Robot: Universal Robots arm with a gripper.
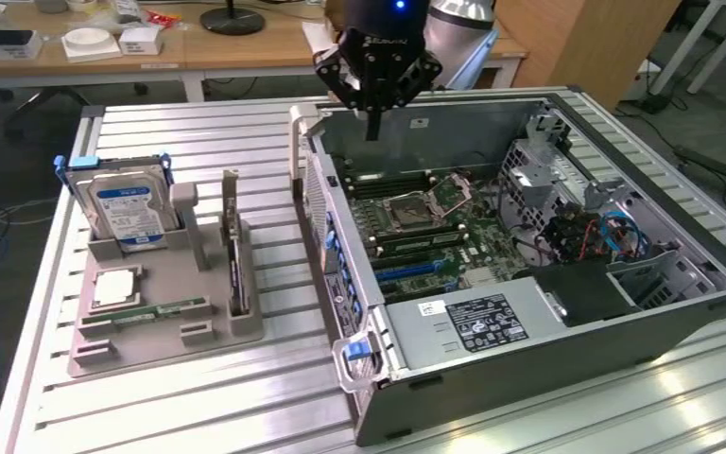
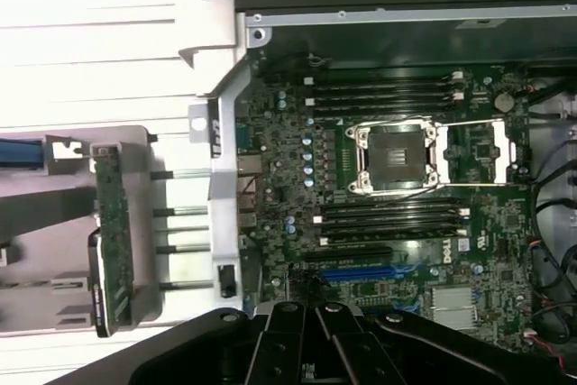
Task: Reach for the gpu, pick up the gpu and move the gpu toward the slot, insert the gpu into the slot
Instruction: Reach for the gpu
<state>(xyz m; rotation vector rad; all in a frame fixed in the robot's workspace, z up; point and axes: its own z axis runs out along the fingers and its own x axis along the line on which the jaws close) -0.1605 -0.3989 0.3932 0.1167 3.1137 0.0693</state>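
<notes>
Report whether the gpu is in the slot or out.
Out. The gpu stands on edge in the grey holder beside the computer case; the blue slot on the motherboard is bare.

Setting. A ribbed silver aluminium bench [image 1: 148, 407] lay in the foreground, its slats glaring with reflected light at the exterior view's right. Behind stood a long light-wood desk [image 1: 250, 52] bearing white cardboard boxes [image 1: 92, 43] and a black round lamp base [image 1: 232, 19]. A brown wooden cabinet [image 1: 590, 43] rose over dark grey floor [image 1: 10, 132].
</notes>
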